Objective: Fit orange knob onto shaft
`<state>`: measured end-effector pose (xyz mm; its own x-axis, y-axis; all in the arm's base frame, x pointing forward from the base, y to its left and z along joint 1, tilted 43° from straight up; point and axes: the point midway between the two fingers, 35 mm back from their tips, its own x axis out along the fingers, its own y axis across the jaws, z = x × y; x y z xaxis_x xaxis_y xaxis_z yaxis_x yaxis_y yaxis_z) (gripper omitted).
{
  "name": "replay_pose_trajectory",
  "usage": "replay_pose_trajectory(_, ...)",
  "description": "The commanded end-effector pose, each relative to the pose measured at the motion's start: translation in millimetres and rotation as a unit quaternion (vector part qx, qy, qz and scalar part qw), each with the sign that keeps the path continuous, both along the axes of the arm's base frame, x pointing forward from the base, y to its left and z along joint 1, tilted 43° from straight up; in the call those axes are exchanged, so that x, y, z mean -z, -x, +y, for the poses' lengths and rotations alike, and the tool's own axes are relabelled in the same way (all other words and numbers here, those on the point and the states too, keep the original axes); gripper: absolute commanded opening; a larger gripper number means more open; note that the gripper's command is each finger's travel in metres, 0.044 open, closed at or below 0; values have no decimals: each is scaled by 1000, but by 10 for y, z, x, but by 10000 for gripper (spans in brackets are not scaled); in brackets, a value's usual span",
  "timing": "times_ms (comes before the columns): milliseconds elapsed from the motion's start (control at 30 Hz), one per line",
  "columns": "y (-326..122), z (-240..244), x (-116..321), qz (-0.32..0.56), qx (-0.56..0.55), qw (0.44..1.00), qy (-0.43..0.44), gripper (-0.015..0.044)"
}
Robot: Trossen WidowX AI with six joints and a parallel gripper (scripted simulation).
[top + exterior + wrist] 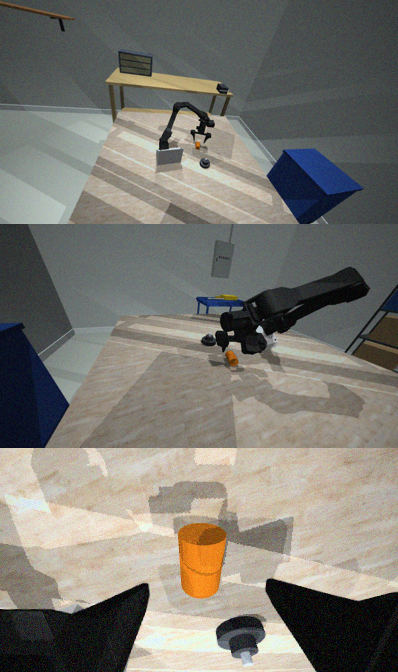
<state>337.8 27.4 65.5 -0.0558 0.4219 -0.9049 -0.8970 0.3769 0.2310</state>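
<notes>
The orange knob (197,145) (231,357) (201,560) lies on its side on the table. The wrist view shows one round end, partly in shadow; I cannot make out the flat-sided hole. My gripper (199,142) (208,586) is open and empty, pointing down above the knob, with its fingers spread wide to either side of it in the wrist view. The dark round pedestal (204,165) (208,342) (239,629) stands a short way from the knob. Its silver shaft (209,335) (246,658) is bare; its flat side cannot be told.
A pale angled block (169,156) (271,340) stands by the arm's base. A large blue box (314,178) (22,379) is beside the table. A wooden bench (172,83) with a small cabinet (135,63) is behind the arm in the top view.
</notes>
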Motion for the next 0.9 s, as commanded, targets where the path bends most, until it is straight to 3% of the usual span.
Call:
replay_pose_trajectory(0,2,63,70,5,1,1000,-2,440)
replay_pose_trajectory(800,-14,317,332,5,1,1000,-3,440)
replay_pose_trajectory(867,-14,317,332,5,1,1000,-3,387)
